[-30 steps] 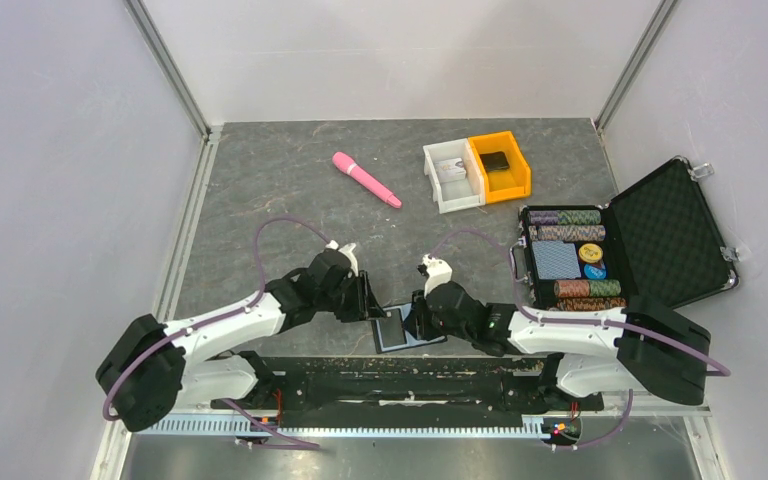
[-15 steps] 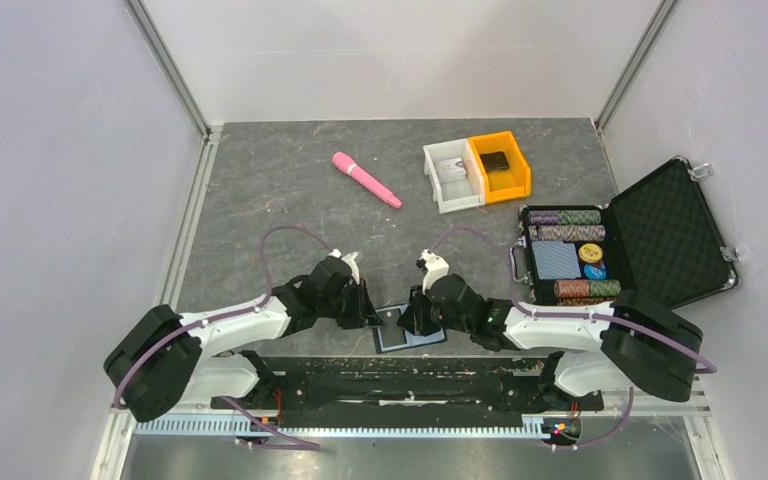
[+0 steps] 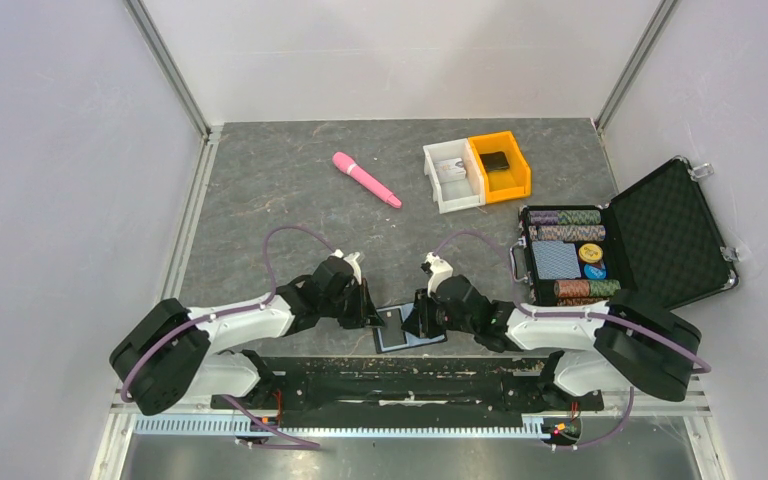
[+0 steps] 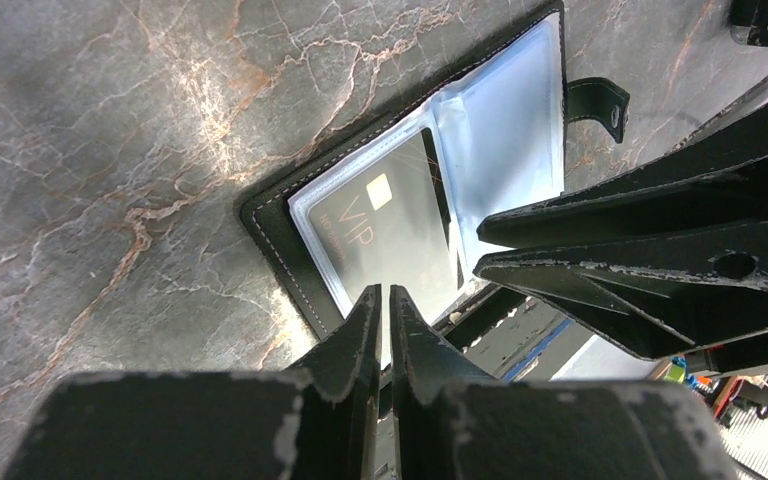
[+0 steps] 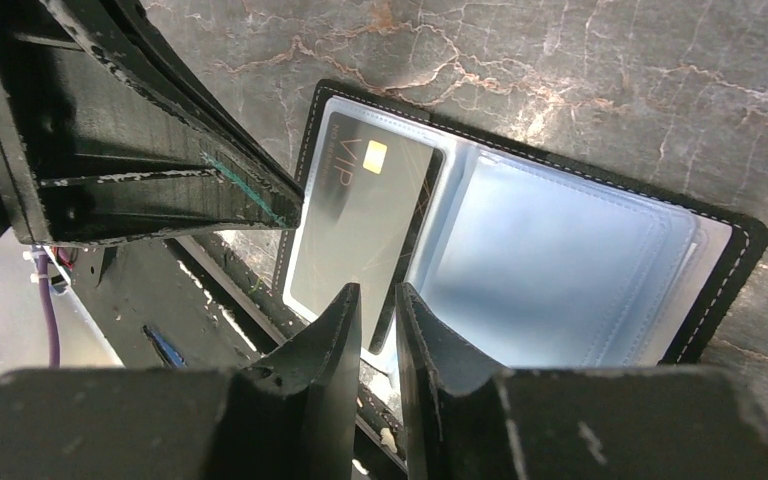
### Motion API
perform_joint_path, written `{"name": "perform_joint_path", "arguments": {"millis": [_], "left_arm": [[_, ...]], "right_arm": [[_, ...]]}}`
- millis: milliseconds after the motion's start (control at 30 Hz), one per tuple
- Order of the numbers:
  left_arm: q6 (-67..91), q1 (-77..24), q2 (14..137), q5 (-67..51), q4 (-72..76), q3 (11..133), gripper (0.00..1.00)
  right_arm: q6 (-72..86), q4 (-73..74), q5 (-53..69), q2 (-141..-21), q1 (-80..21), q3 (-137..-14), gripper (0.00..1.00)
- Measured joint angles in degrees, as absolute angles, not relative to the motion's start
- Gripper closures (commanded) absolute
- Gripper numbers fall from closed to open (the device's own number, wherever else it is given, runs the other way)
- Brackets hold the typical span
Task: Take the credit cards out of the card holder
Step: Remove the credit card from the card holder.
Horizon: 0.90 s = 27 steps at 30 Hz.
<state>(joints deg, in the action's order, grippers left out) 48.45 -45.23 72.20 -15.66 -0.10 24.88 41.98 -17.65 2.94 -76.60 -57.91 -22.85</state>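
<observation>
The left gripper (image 4: 382, 292) has its fingers (image 4: 345, 345) almost pressed together, with only a slit between them. The right gripper (image 5: 378, 295) is slightly open. We cannot tell whether either nips anything. Both sets of tips meet over the near side of the open card holder (image 4: 500, 130), just beside a black VIP credit card (image 4: 385, 225) tucked inside it. The holder lies flat at the middle of the tabletop's (image 4: 110, 150) near edge. Over the last second we have only shuffled the arms slightly; holder and card have not moved. We judge that no card is out yet and the pull has yet to begin.
</observation>
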Motion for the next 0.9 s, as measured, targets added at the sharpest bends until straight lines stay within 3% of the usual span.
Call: {"name": "perform_joint_path", "arguments": {"millis": [900], "left_arm": [[48.4, -45.2, 75.0, -16.1, 0.6, 24.3, 0.89]], "right_arm": [[43.5, -20.8, 4.7, -79.7, -57.4, -21.7, 0.78]]}}
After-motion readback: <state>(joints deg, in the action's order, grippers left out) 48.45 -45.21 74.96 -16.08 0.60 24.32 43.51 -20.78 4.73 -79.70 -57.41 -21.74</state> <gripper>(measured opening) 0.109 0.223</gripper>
